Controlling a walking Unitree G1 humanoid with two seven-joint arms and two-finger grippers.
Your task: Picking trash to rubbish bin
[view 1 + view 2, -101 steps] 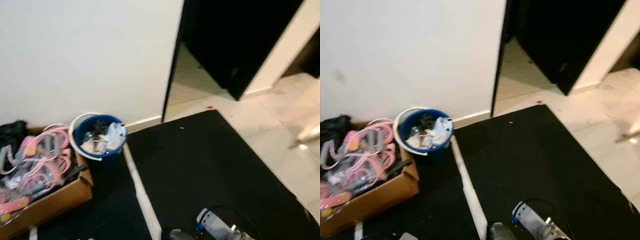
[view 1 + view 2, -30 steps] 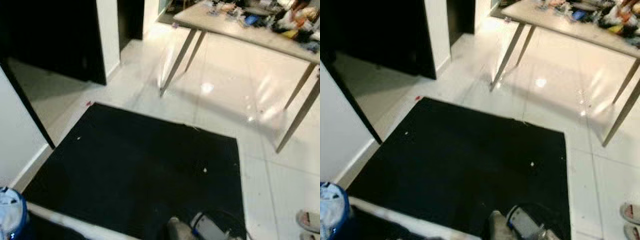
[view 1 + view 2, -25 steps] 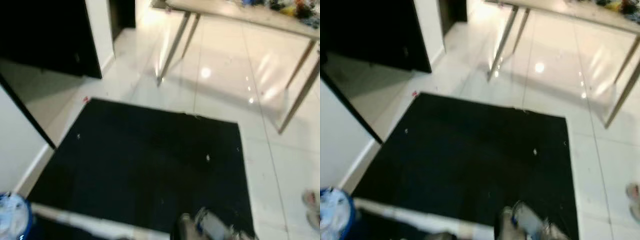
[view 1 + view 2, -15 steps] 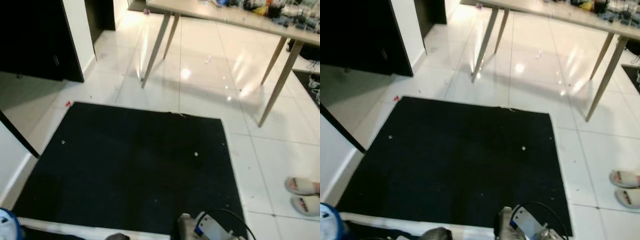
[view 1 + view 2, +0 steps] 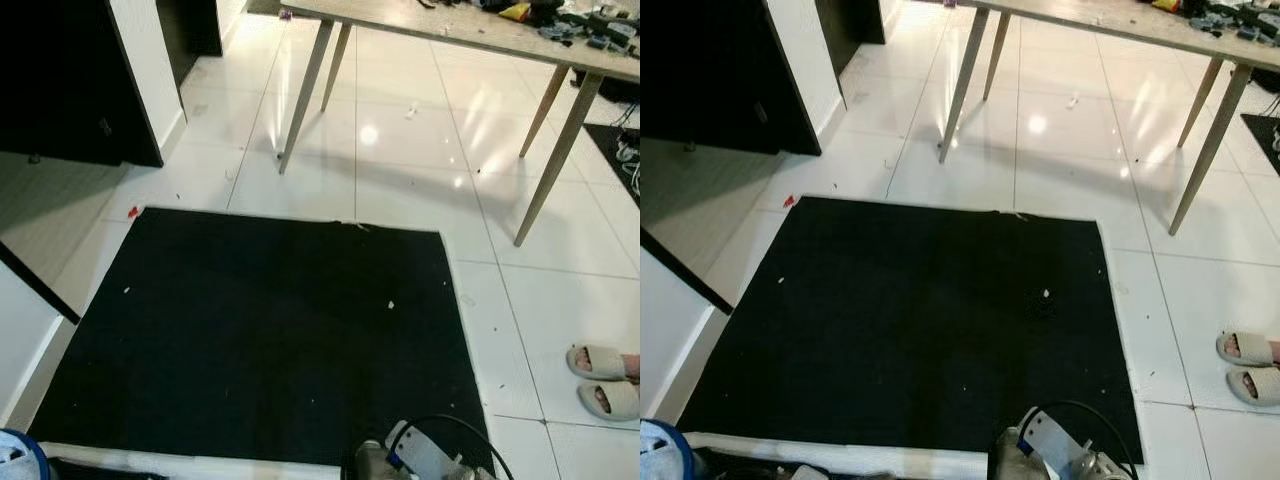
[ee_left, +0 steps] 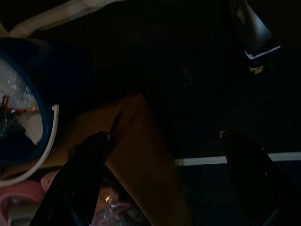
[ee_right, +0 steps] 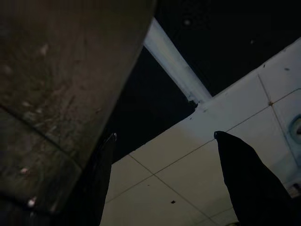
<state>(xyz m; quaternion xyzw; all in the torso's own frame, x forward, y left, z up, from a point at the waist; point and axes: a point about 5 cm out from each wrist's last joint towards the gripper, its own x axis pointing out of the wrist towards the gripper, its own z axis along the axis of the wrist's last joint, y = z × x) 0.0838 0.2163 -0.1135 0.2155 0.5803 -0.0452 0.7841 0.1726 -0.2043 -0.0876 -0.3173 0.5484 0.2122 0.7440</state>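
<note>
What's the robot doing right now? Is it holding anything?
It's hunting for trash and holding nothing. Both grippers hang open: the left gripper over the blue rubbish bin and a cardboard box, the right gripper over white floor tiles. Ahead lies a black mat dotted with small white scraps, then a table and a pair of slippers.

The head camera has swung right. The round blue plastic rubbish bin [image 5: 662,452], earlier beside the wall, now sits at the frame's lower-left corner. A long wooden table [image 5: 470,30] and beige slippers [image 5: 602,380] have come into view past the bin.
</note>
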